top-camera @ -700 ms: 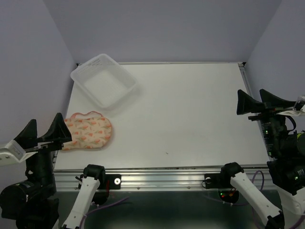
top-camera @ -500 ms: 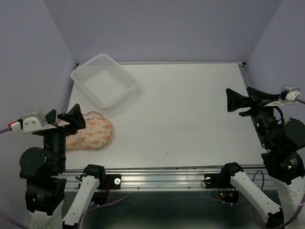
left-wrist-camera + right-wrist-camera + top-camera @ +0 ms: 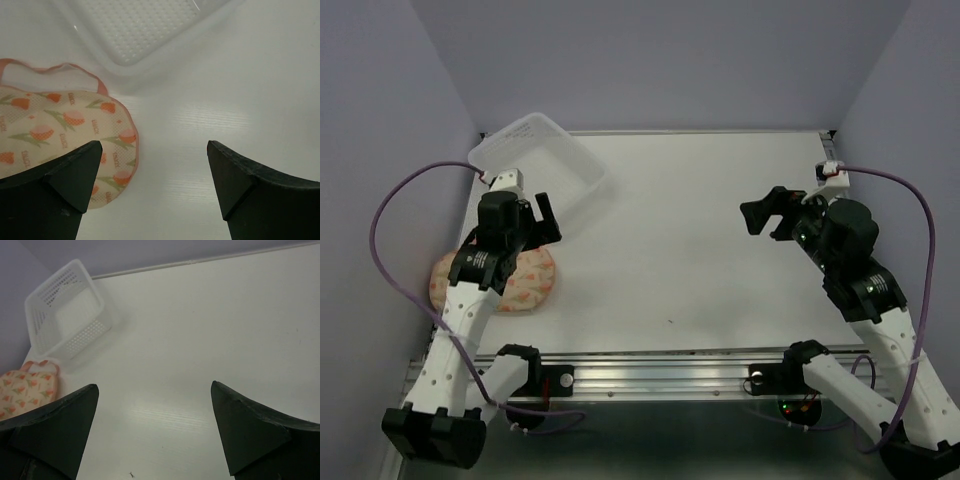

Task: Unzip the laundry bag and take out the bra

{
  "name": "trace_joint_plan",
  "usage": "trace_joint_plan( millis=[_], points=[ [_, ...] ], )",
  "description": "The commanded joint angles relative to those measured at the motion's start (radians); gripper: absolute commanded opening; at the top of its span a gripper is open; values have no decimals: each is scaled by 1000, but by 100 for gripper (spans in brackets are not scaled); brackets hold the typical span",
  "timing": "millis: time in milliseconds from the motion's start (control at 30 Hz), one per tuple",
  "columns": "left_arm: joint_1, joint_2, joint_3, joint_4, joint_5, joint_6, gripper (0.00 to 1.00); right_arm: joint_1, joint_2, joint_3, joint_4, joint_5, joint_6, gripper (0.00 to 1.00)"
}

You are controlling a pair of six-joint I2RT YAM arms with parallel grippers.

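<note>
The peach-pink laundry bag [image 3: 526,287] with orange-red motifs lies zipped shut at the table's left edge, partly under my left arm. In the left wrist view the bag [image 3: 50,125] shows with its thin pink loop [image 3: 55,69] towards the tray. It also shows far left in the right wrist view [image 3: 25,390]. My left gripper [image 3: 536,224] is open and empty above the bag's right end, also seen from its wrist [image 3: 155,150]. My right gripper [image 3: 769,219] is open and empty over the table's right half, far from the bag, also seen from its wrist [image 3: 155,390]. The bra is hidden.
A clear plastic tray [image 3: 535,168] stands at the back left, just beyond the bag, and shows in the left wrist view [image 3: 140,30] and the right wrist view [image 3: 70,315]. The white table [image 3: 700,230] ends at a metal rail in front. Purple walls close the sides.
Both arms have swung in from the table's sides. The left gripper has moved over the bag's right end. The right gripper has moved left over the table.
</note>
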Motion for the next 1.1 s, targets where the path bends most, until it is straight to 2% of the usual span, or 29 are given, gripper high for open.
trace_joint_plan(
  millis=[0,67,133,400,500,733,833,933,967,1033,1067],
  points=[
    [-11,108,-36,102,53,-44,99,6,-35,-2,29,-17,32,100],
    [-32,185,-69,154,37,-74,99,6,-45,-8,31,-3,34,100],
    [-49,266,-89,194,-37,-110,99,6,-64,-23,31,9,40,100],
    [-185,496,-132,219,-319,-230,99,6,-119,-66,45,54,52,100],
    [-216,540,-143,191,-448,-294,99,6,-134,-67,49,54,49,100],
    [-253,685,-123,131,-559,-365,97,6,-168,-89,58,59,51,100],
    [-255,746,-118,130,-563,-373,93,6,-182,-97,60,57,49,100],
    [-255,803,-109,128,-560,-379,72,6,-203,-106,61,60,48,100],
    [-255,813,-108,128,-559,-379,50,6,-208,-109,61,63,48,100],
    [-268,830,-106,127,-554,-379,27,6,-219,-114,65,71,45,100],
    [-279,830,-106,127,-552,-380,9,6,-228,-116,66,75,45,100]
  ],
)
